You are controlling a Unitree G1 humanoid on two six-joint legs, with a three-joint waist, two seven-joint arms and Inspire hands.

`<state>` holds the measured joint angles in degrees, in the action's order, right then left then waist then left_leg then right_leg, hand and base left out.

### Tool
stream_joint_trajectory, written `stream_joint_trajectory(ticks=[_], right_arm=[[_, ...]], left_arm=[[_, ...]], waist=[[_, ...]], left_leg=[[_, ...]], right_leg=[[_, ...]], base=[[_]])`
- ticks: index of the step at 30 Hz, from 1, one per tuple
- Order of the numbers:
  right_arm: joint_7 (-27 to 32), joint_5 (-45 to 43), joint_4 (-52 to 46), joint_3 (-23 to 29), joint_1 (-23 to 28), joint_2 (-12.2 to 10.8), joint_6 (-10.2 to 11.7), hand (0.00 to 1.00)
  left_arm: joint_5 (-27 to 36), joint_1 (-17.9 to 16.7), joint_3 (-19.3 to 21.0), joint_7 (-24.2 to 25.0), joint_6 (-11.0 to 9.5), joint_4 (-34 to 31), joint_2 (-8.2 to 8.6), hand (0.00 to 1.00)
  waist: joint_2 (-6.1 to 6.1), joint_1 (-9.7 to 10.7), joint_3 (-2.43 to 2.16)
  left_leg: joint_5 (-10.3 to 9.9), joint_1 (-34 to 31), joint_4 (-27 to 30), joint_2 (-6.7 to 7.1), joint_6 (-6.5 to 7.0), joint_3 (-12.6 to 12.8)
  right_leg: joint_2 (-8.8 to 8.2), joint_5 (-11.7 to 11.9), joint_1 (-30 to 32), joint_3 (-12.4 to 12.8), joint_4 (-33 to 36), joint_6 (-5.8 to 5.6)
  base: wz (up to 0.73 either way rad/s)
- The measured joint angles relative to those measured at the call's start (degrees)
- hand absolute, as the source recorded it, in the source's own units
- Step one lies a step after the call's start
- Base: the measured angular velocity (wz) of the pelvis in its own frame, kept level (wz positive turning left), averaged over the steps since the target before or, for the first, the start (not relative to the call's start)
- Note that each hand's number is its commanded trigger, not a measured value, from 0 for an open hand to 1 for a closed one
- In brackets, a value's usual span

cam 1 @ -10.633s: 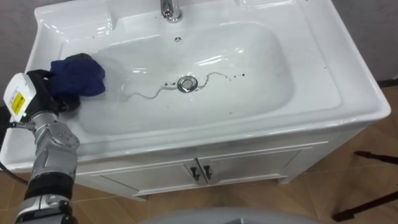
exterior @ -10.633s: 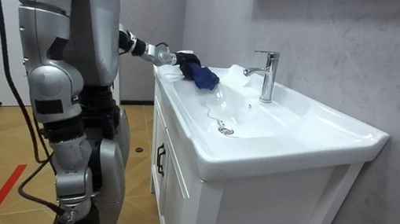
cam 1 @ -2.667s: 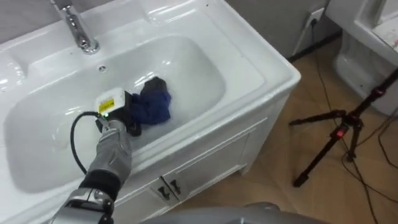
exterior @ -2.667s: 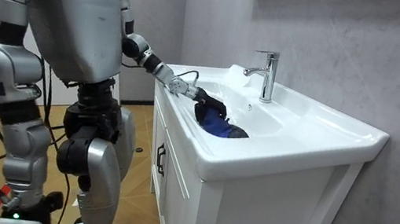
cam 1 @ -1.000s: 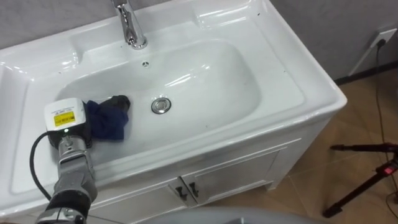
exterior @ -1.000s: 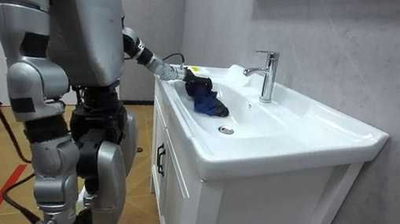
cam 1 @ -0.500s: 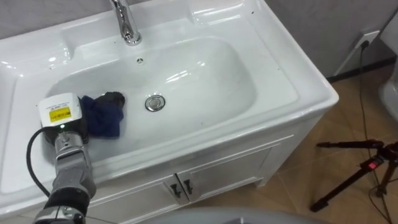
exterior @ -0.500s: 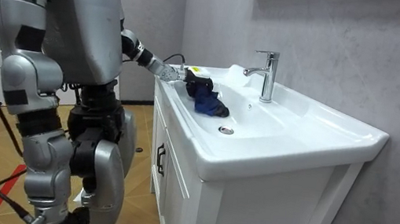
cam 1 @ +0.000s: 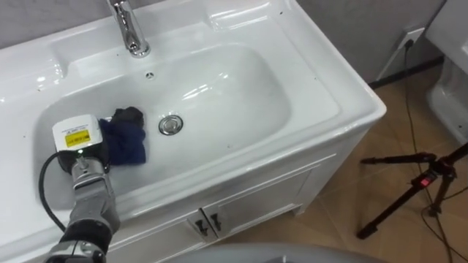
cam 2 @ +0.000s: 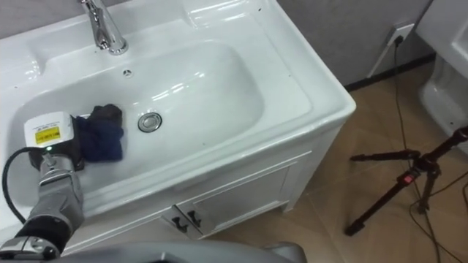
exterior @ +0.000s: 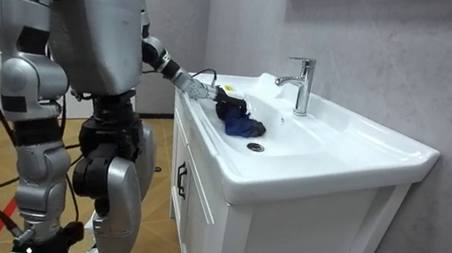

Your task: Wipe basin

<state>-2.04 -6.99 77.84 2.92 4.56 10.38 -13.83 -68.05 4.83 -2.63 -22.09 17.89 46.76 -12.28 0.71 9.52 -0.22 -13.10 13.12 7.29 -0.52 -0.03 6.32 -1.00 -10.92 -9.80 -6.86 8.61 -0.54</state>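
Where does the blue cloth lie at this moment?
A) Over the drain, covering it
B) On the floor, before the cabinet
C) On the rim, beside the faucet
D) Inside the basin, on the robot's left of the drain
D: the blue cloth lies inside the basin, at the left hand, and the drain shows uncovered just to its right.

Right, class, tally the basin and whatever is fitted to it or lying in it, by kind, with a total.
basin: 1
tap: 1
drain: 1
overflow hole: 1
cloth: 1
Total: 5
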Motion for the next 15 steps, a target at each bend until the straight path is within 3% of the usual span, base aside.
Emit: stream_joint_trajectory(ticks=[7,9,15], right_arm=[[-0.06,-0.08,0.02,-1.74,-0.20,-0.48,-0.05,0.00],[-0.09,-0.81,0.02,-1.72,-0.10,-0.49,-0.40,0.00],[-0.66,-2.78,-0.86,-2.23,0.59,-0.49,-1.29,0.00]], left_arm=[[2.31,0.99,-2.93,2.00,1.42,-0.65,1.78,1.00],[2.35,1.18,-3.81,1.89,2.39,-0.87,2.25,1.00],[5.43,1.58,-9.19,1.39,4.57,-2.01,2.58,1.00]], waist=[[0.05,1.56,0.26],[0.10,2.60,0.27],[0.45,4.96,0.36]], left_leg=[[0.00,-0.54,0.02,0.14,0.01,1.41],[0.00,-0.84,0.04,0.20,0.01,1.82],[0.00,-1.64,0.08,0.18,0.01,4.93]], right_leg=[[-0.07,0.18,1.07,1.39,0.24,-0.28],[0.15,0.17,1.61,3.02,0.26,-0.26],[0.25,0.20,3.01,5.12,1.16,-0.26]], base=[[-0.06],[-0.02],[-0.08]])
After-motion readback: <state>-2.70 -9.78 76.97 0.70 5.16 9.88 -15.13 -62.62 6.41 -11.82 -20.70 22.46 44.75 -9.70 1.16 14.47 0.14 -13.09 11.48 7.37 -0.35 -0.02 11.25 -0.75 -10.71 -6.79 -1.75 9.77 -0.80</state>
